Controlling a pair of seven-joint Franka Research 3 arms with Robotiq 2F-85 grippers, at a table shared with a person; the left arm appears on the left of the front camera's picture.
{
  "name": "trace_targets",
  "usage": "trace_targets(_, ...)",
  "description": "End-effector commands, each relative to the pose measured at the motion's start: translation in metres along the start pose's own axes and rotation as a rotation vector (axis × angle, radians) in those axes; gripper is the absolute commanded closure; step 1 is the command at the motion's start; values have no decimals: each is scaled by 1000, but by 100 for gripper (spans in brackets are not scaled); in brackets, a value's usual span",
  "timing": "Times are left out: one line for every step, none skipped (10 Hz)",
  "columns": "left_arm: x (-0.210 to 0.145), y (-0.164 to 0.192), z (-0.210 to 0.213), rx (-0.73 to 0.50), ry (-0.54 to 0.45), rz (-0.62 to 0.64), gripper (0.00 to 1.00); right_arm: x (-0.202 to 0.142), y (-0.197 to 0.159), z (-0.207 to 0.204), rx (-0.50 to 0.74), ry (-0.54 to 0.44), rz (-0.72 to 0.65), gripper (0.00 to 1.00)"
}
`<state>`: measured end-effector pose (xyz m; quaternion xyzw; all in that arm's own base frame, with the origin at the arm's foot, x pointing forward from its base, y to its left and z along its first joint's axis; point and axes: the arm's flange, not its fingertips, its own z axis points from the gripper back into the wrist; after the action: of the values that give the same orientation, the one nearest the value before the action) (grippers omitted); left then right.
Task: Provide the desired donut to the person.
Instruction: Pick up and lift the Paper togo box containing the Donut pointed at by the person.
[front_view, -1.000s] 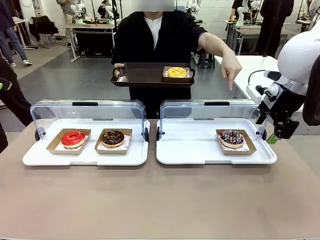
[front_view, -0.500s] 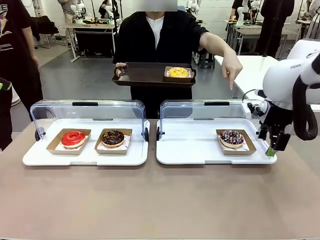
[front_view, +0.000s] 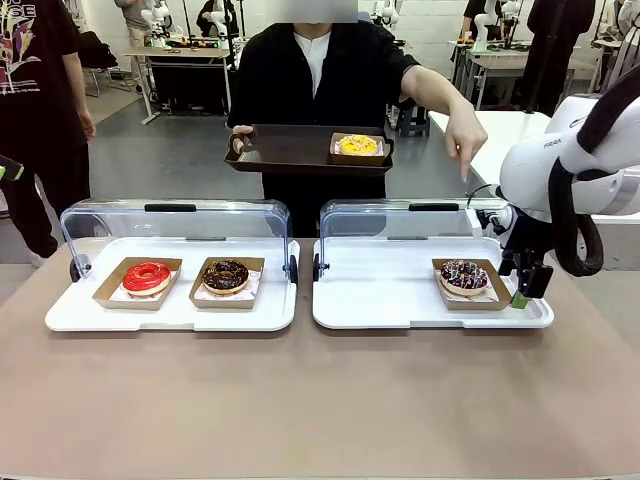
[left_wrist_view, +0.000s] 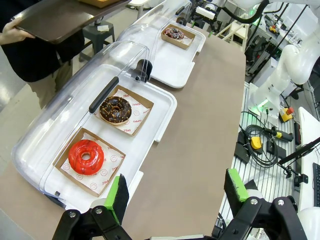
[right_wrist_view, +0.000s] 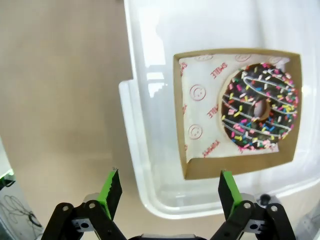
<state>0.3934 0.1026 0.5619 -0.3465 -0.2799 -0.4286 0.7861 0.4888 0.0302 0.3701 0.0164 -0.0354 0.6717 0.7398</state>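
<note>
Right end effector (front_view: 522, 292), jaws apart and empty, just beside sprinkled donut (front_view: 464, 274). Donut probably soft and light, icing fragile; grip the stiffer cardboard tray (right_wrist_view: 235, 169) rim.

Bench (front_view: 320, 400) top matt, smooth, taupe. White trays (front_view: 400, 300) smooth glossy plastic under clear, reflective plastic lids (front_view: 175, 222); donut boxes (right_wrist_view: 235, 168) plain matt brown cardboard, lined with thin printed paper (right_wrist_view: 202, 125). Red donut (front_view: 133, 277) glaze wet-glossy; sprinkled donut (right_wrist_view: 245, 135) icing dark, rough with sprinkles; serving tray (front_view: 285, 150) dark, matt.
</note>
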Motion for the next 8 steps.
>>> trace_targets(3,-2,0,-6,-14,14,0,-4,-13,-11,9,-48,-2,0)
trace_targets(3,-2,0,-6,-14,14,0,-3,-15,-11,10,-62,-33,0)
trace_targets(3,-2,0,-6,-14,14,0,2,-14,-6,-3,-22,-91,0)
trace_targets(3,-2,0,-6,-14,14,0,-1,-9,-10,15,-30,-22,0)
trace_targets(3,-2,0,-6,-14,14,0,-1,-9,-10,15,-30,-22,0)
trace_targets(3,-2,0,-6,-14,14,0,-1,-9,-10,15,-30,-22,0)
trace_targets(3,-2,0,-6,-14,14,0,-1,-9,-10,15,-30,-22,0)
trace_targets(3,-2,0,-6,-14,14,0,1,-11,-9,15,-32,-37,0)
